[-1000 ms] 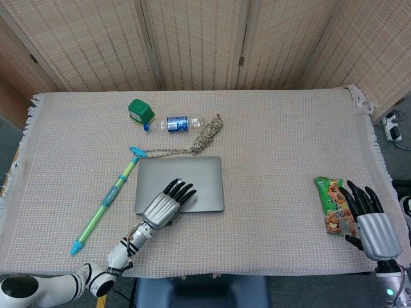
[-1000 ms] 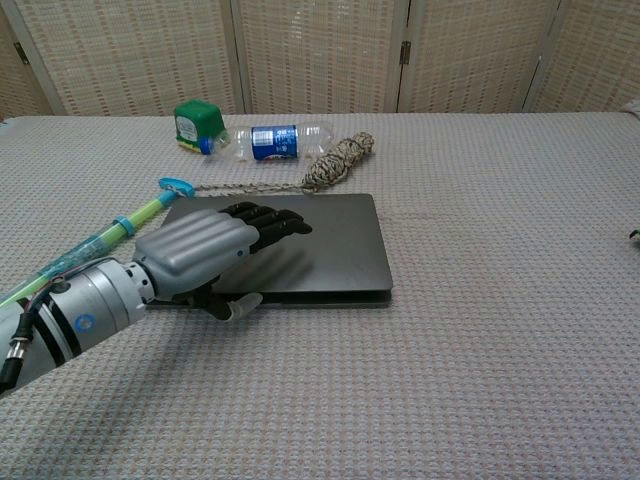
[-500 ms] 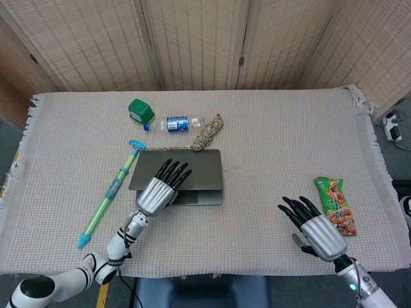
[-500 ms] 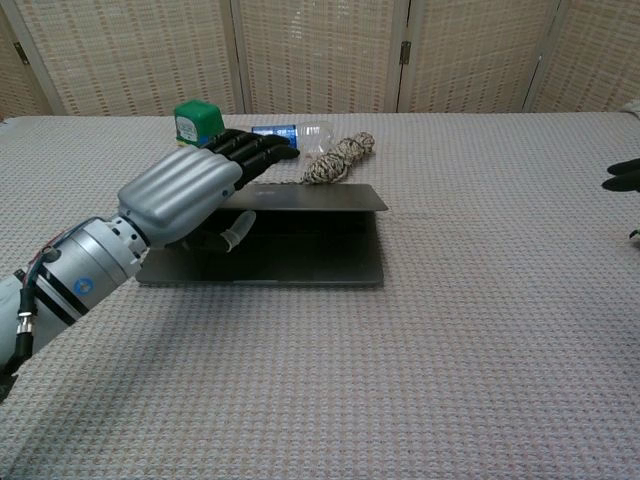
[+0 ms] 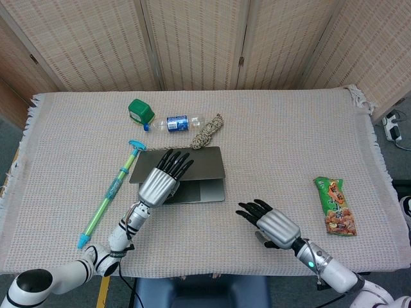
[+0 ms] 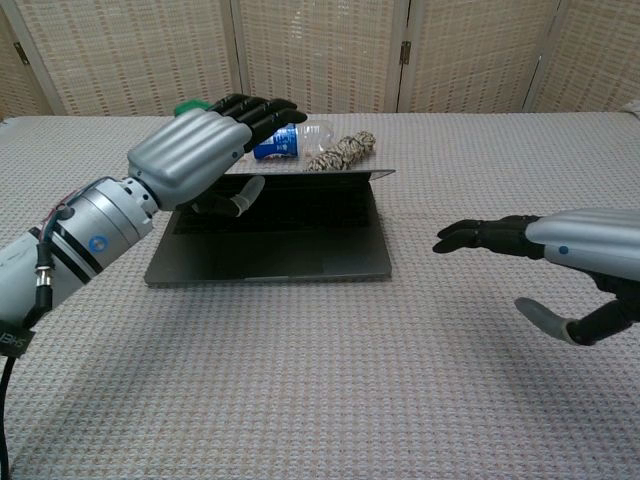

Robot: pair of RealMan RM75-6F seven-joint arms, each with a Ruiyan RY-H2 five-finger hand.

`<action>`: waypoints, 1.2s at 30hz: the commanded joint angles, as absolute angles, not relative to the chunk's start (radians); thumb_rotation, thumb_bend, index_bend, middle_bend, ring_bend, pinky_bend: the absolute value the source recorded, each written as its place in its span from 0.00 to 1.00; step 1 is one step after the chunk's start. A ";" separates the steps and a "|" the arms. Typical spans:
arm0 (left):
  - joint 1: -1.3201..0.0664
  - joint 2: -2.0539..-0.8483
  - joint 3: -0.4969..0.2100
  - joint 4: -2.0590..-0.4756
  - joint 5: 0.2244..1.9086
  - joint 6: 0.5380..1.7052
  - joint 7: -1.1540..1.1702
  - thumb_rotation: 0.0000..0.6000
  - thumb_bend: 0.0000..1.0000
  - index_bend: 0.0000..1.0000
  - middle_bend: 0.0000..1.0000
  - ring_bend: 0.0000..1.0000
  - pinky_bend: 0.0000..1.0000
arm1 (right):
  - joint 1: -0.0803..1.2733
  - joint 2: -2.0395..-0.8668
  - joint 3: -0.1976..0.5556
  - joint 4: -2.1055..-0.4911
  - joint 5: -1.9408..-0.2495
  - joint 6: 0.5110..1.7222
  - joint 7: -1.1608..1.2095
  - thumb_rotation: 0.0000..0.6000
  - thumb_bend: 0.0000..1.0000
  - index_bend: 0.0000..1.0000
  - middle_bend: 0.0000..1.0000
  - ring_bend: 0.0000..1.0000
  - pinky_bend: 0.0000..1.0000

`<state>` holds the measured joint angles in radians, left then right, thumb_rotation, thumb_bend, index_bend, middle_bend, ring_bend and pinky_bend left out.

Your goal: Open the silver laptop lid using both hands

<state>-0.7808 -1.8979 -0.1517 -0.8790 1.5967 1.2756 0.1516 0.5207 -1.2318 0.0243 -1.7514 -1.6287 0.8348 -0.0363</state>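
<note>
The silver laptop (image 5: 204, 174) lies mid-table with its lid (image 5: 207, 159) raised partway; the chest view shows the dark base (image 6: 280, 250) and the lid's front edge (image 6: 320, 175) lifted above it. My left hand (image 5: 158, 183) holds the lid's left front edge, fingers (image 6: 255, 108) stretched over the top and thumb (image 6: 240, 195) beneath it. My right hand (image 5: 272, 224) hovers over the cloth to the laptop's right, fingers spread and pointing toward it, holding nothing (image 6: 560, 250).
Behind the laptop lie a green box (image 5: 139, 110), a plastic bottle (image 5: 176, 123) and a rope bundle (image 5: 207, 131). A blue-green pump toy (image 5: 109, 197) lies to the left. A snack packet (image 5: 336, 205) sits near the right edge. Folding screens stand behind the table.
My left hand has lifted the lid from flat to partly raised. My right hand has swept left from beside the snack packet toward the laptop.
</note>
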 commanded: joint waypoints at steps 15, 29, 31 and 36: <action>-0.787 -1.884 -0.144 -0.910 1.585 1.271 0.174 1.00 0.65 0.00 0.07 0.03 0.00 | 0.772 -1.510 0.146 -1.508 -1.344 0.602 -0.061 1.00 0.95 0.00 0.00 0.03 0.00; -0.810 -1.897 -0.154 -0.903 1.570 1.251 0.176 1.00 0.65 0.00 0.07 0.02 0.00 | 0.831 -1.605 0.118 -1.405 -1.262 0.584 -0.128 1.00 0.95 0.00 0.00 0.03 0.00; -0.815 -1.899 -0.158 -0.904 1.565 1.244 0.181 1.00 0.65 0.00 0.07 0.02 0.00 | 0.835 -1.611 0.115 -1.399 -1.256 0.585 -0.136 1.00 0.95 0.00 0.00 0.03 0.00; -0.827 -1.903 -0.187 -0.920 1.530 1.221 0.192 1.00 0.65 0.00 0.07 0.01 0.00 | 0.849 -1.624 0.107 -1.387 -1.237 0.593 -0.168 1.00 0.95 0.00 0.00 0.03 0.00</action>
<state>-0.8238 -1.9014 -0.1794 -0.9147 1.5383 1.2257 0.1895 0.8459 -1.6209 0.1092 -1.3898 -1.2418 0.5900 -0.1621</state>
